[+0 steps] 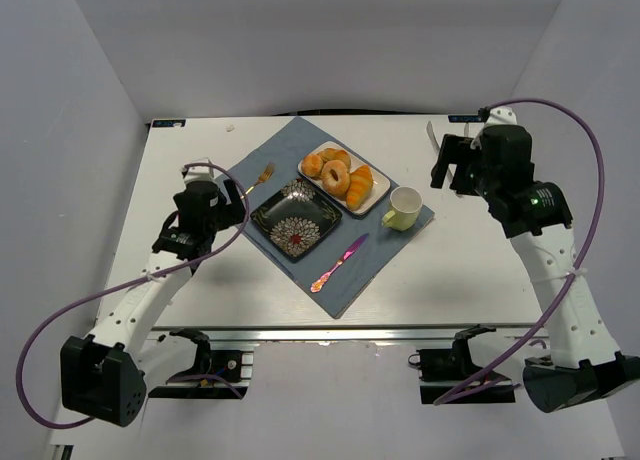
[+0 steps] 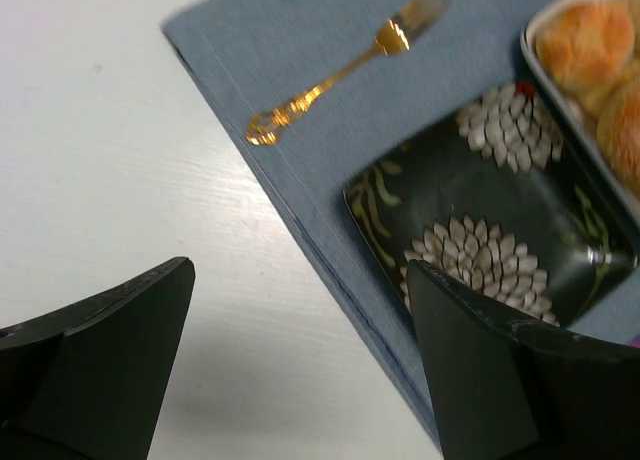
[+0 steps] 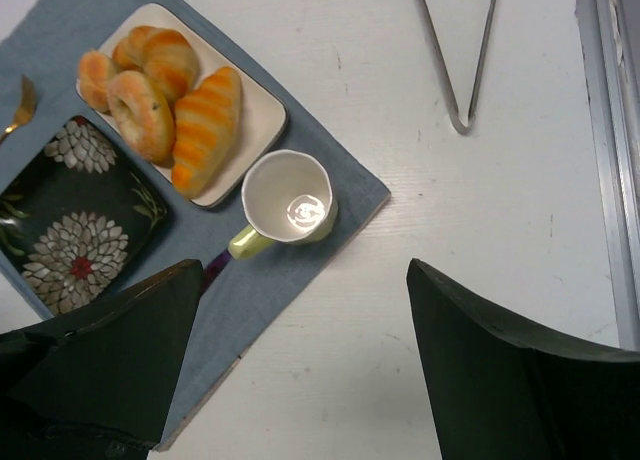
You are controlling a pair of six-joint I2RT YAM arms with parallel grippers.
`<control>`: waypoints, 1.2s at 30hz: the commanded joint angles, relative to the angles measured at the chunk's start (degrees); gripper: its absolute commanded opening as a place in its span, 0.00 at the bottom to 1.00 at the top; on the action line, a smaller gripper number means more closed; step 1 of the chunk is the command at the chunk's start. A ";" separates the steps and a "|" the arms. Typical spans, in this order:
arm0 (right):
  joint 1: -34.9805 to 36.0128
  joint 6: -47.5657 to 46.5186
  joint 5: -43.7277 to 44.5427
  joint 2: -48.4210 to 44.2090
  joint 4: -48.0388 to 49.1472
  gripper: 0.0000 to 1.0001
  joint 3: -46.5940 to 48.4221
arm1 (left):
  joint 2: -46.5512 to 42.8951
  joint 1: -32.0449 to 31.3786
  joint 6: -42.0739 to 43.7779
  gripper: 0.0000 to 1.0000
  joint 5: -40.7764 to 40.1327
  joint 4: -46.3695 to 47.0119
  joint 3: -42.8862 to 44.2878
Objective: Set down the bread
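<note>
The bread (image 1: 335, 178) is a golden-brown ring-shaped bun with a dark hole. It lies on a white rectangular tray (image 1: 374, 200) among round rolls and beside an orange croissant (image 1: 360, 187). In the right wrist view the bread (image 3: 140, 113) lies at the upper left. My left gripper (image 1: 235, 193) is open and empty, well above the left edge of the blue placemat (image 1: 345, 280), next to an empty black floral plate (image 1: 293, 218). My right gripper (image 1: 447, 162) is open and empty, to the right of the tray and cup, over bare table.
A yellow-green cup (image 1: 402, 208) stands on the mat right of the tray. A gold fork (image 1: 263, 173) lies left of the tray and a pink knife (image 1: 338, 263) at the mat's front. A pair of metal tongs (image 3: 455, 50) lies at the far right.
</note>
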 commanded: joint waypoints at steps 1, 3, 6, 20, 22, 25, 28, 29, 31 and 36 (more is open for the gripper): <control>0.12 -1.60 -0.30 -2.50 3.52 0.89 -3.02 | -3.48 -0.23 -1.97 0.98 -9.88 1.53 3.89; 0.12 -2.04 -4.17 -4.96 6.06 0.89 -4.51 | -4.81 -0.23 -1.62 0.98 -12.78 3.20 4.24; 0.12 -1.44 -6.74 -7.51 12.13 0.87 -7.85 | -5.78 -0.23 -0.22 0.98 -15.52 5.22 4.42; -18.69 -13.97 -11.48 8.88 44.82 0.89 -25.61 | -5.78 -0.23 -1.53 0.98 -12.45 3.03 1.61; -21.48 -14.00 -14.89 14.77 48.25 0.90 -23.95 | -5.95 -0.23 -2.23 0.98 -12.09 2.33 1.17; -24.57 -14.00 -20.44 24.08 51.95 0.89 -19.74 | -5.34 -0.14 -3.81 0.98 -10.78 0.93 0.90; -25.89 -15.65 -23.87 33.75 53.09 0.89 -14.11 | -4.73 -0.23 -5.22 0.98 -8.93 0.39 0.38; -26.07 -15.84 -24.31 35.62 53.88 0.89 -13.31 | -4.64 -0.23 -5.31 0.98 -8.67 0.57 0.20; -26.51 -15.93 -24.67 39.92 56.95 0.89 -11.73 | -4.98 -0.23 -5.31 0.98 -8.75 0.31 -0.15; -26.69 -16.81 -26.07 46.88 58.99 0.89 -7.51 | -6.30 -0.23 -4.61 0.98 -9.98 0.22 -0.50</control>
